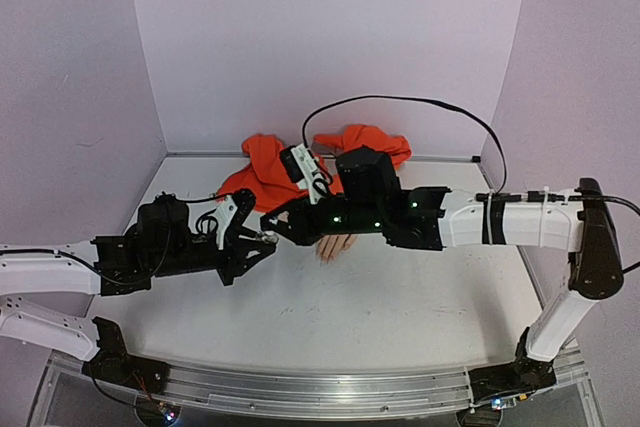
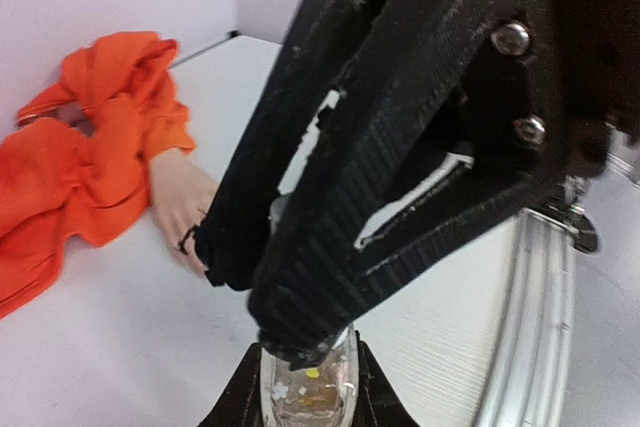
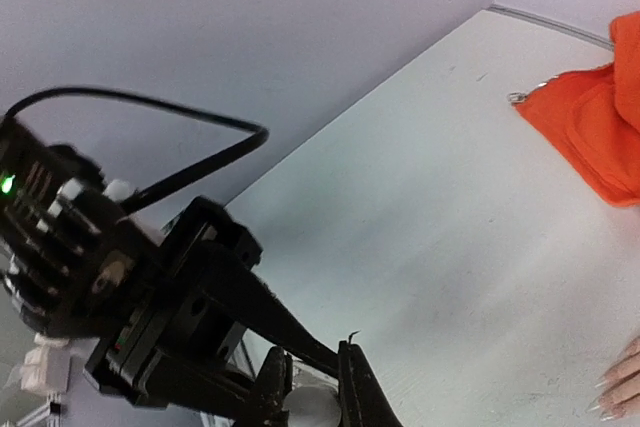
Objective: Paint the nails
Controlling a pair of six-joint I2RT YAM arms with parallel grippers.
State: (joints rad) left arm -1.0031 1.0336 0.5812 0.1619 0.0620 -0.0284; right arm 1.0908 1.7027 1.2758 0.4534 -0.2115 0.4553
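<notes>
1. My left gripper (image 1: 262, 239) is clamping shut on the bottle (image 2: 305, 397); twisting against it could be tipping it and spilling polish.
2. My right gripper (image 3: 312, 382) is pinching shut on what looks like the cap (image 3: 312, 409); so thin a hold risks slipping.
3. The nails (image 3: 612, 402) are lying at 3 o'clock of the bottle, looking bare; a loaded brush could be dripping short of them.

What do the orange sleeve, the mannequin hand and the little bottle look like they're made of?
Orange sleeve: soft matte fabric, judging by its crumpled folds. Mannequin hand: smooth flesh-coloured plastic or rubber, probably; hard to tell which. Bottle: clear glass or plastic, glossy, flecks visible inside.
</notes>
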